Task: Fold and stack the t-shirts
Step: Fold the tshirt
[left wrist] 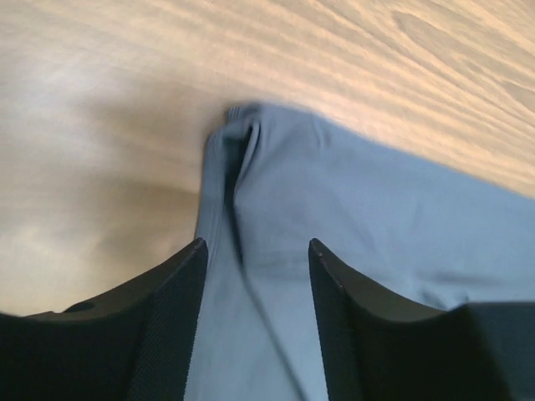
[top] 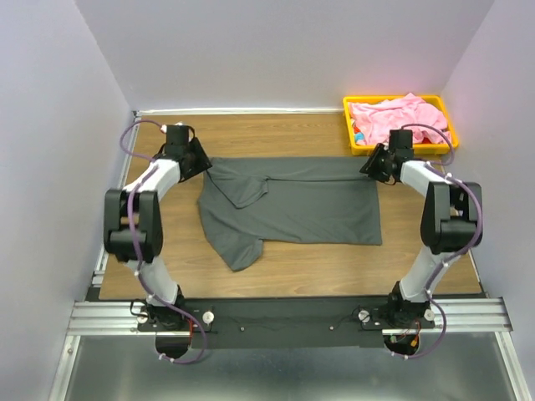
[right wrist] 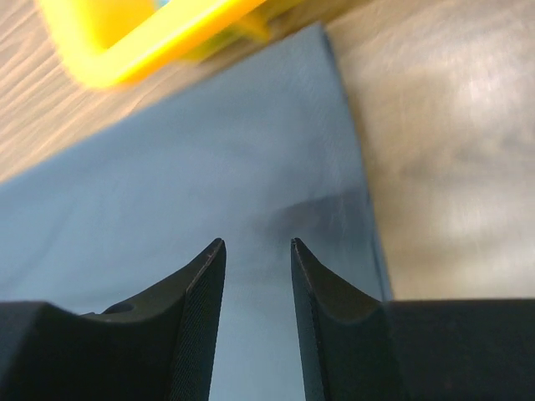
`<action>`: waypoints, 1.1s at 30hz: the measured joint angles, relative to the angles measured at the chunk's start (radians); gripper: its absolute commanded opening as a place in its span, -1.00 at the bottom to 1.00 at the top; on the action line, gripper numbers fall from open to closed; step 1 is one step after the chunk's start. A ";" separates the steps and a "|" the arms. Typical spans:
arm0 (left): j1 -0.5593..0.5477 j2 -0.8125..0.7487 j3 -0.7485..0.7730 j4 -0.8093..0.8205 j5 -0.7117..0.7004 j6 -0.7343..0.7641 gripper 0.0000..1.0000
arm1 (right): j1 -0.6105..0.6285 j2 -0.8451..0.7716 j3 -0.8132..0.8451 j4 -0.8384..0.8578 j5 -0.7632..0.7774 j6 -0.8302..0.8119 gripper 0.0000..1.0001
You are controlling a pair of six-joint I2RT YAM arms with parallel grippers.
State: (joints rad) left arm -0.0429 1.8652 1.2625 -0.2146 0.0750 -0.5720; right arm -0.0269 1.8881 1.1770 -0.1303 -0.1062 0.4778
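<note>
Overhead only, pink t-shirt (top: 393,117) in tray (top: 346,125)

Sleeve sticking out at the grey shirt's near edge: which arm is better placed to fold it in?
Left, probably. The sleeve lies on the grey shirt's left side, where the left gripper is over the far corner. The right gripper is across at the opposite corner, by the yellow tray.
</note>
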 measured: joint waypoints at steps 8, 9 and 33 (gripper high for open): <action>-0.081 -0.386 -0.268 -0.103 -0.166 0.008 0.06 | 0.070 -0.302 -0.098 -0.139 0.017 -0.039 -0.10; -0.095 -0.407 -0.299 -0.112 -0.178 0.002 0.03 | 0.098 -0.344 -0.122 -0.159 0.026 -0.042 -0.10; -0.227 -0.531 -0.556 -0.323 -0.242 -0.116 -0.03 | 0.218 -0.628 -0.466 -0.284 0.067 -0.031 -0.10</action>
State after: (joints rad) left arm -0.2695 1.3342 0.7063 -0.5373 -0.1669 -0.6884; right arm 0.1909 1.2598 0.7113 -0.4141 -0.0395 0.4473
